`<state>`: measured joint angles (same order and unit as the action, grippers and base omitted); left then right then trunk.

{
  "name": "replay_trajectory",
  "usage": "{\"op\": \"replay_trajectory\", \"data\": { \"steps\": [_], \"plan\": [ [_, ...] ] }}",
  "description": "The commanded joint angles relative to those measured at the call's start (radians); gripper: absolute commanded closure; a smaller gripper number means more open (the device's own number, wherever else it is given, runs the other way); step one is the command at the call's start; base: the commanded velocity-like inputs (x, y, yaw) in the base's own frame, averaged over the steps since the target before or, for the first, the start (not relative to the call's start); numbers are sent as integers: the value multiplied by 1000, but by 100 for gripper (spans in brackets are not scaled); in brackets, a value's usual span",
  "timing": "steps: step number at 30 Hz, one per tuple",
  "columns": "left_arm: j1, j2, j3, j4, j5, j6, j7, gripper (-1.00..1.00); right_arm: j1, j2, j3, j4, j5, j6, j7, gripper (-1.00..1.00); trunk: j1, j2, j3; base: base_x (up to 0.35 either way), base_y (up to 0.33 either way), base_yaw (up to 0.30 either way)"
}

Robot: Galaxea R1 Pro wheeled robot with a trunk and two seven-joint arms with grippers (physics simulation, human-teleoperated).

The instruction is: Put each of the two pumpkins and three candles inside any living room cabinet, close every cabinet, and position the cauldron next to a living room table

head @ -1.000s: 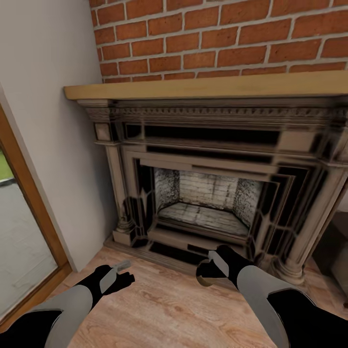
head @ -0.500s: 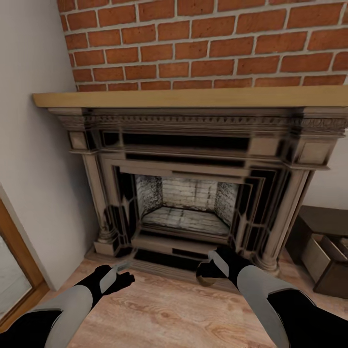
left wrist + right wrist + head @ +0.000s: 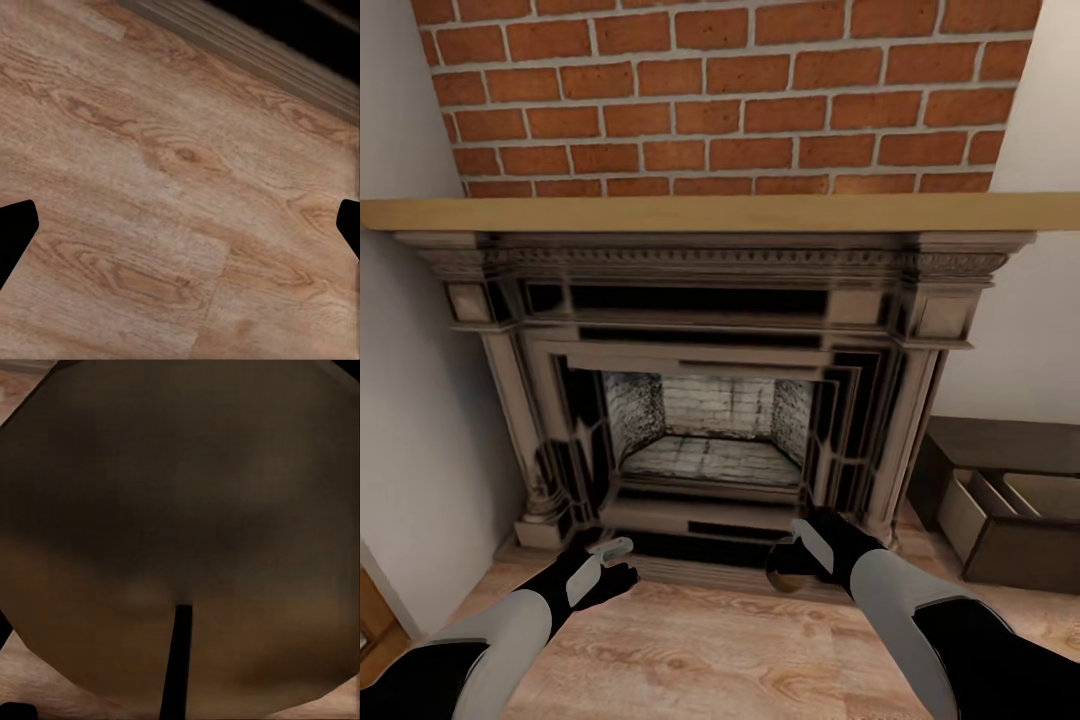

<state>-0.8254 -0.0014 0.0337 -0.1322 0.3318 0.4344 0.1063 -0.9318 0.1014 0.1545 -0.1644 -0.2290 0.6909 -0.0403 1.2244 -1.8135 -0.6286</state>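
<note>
1. Fireplace [image 3: 710, 400] straight ahead at 12 o'clock in the head view, brick wall [image 3: 710, 90] above it, pale wood mantel shelf [image 3: 710, 212] across the frame.
2. Cabinet [image 3: 1010, 500] at 4 o'clock, low and dark brown, just beside the fireplace's right column; one drawer [image 3: 985, 510] pulled out, pale lining visible, contents not clear.
3. Left claw [image 3: 615, 560] at 7 o'clock over the wood floor [image 3: 710, 650], near the hearth edge. Wide open in the left wrist view [image 3: 180, 225]: black fingertips [image 3: 15, 232] at opposite frame edges, bare planks between, nothing held.
4. Right claw [image 3: 785, 570] at 5 o'clock, near the hearth base, a round tan thing at its tip.
5. Right wrist view blocked by a candle [image 3: 180, 510], a blurred brown-tan round face very close, dark wick line across its lower half. Closed on the candle as far as visible; fingers themselves hidden.
6. Arms apart, both low at the frame bottom.
7. Grey wall [image 3: 420, 420] at 9 o'clock, left of the fireplace.
</note>
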Motion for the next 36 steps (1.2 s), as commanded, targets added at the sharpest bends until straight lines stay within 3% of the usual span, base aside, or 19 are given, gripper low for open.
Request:
{"op": "replay_trajectory", "data": {
  "steps": [1,11,23,36],
  "plan": [
    [0,0,3,-3,9,6,7,-100,-1,0,8,-1,-10,4,-4,100,0,0,0,0,0,-235],
    [0,-5,3,-3,9,6,8,-100,0,0,8,-1,-10,4,-7,100,0,0,7,0,0,-176],
    [0,-6,3,-3,9,6,9,-100,-1,0,8,-1,-10,4,-7,100,-46,84,45,0,0,-25],
    [0,-6,3,-3,9,6,9,-100,0,0,8,-1,-10,4,-7,100,-96,175,89,0,0,-266]
  ]
}}
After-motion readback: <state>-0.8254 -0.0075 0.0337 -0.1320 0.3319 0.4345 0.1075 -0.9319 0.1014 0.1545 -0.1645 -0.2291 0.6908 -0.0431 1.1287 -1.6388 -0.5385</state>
